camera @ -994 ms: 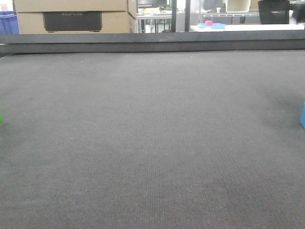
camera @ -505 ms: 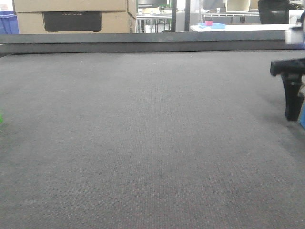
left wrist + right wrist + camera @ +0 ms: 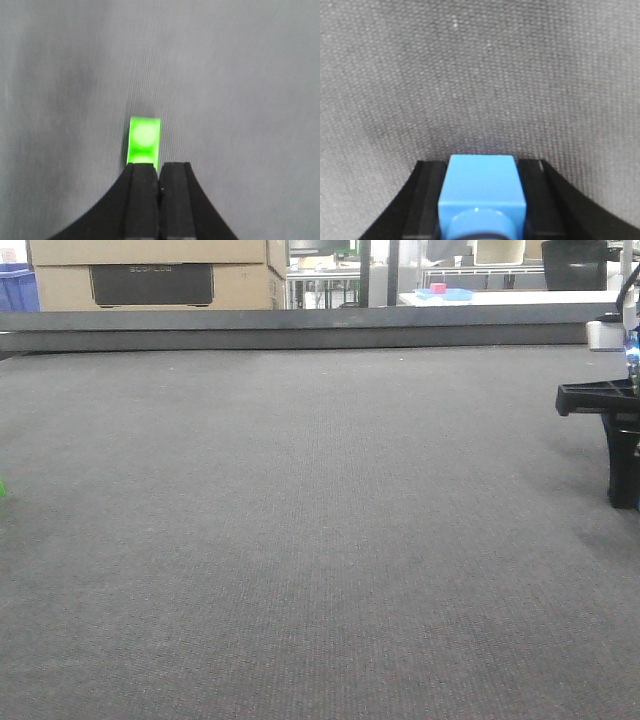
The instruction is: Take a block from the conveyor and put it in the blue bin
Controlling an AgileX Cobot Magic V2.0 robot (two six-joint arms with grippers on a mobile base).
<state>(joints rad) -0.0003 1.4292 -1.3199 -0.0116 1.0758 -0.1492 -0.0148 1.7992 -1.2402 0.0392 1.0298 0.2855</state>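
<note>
1. Blue block (image 3: 482,192) sits low in the middle of the right wrist view, on the conveyor (image 3: 480,75), between the two black fingers of the right gripper (image 3: 481,172). One finger stands close on each side of it. From this angle I cannot tell whether they are already pinching it or only flanking it.
2. That is the change. A second ago the front view showed this block as a bare blue sliver at the right edge, with no arm near it. Half a second ago the gripper had come in above it. Now the right gripper (image 3: 622,465) stands lower at the mid-right edge and hides the block completely.
3. For the task, this means the reach looks done and the grasp is the step in hand. Lifting and carrying to the bin are still to come.
4. The left wrist view shows the left gripper (image 3: 159,172) with its jaws pressed together and holding nothing. A green block (image 3: 144,140) lies on the belt just beyond its tips.
5. In the front view that green block is only a speck at the mid-left edge (image 3: 2,487), in the same place as before, so the left side looks idle.
6. Farther up the frame, the dark rail (image 3: 300,330) closes off the belt.
7. Beyond the rail, cardboard boxes (image 3: 150,275) fill the upper left, and a blue container (image 3: 18,288) is cut off by the frame at the upper-left corner.
</note>
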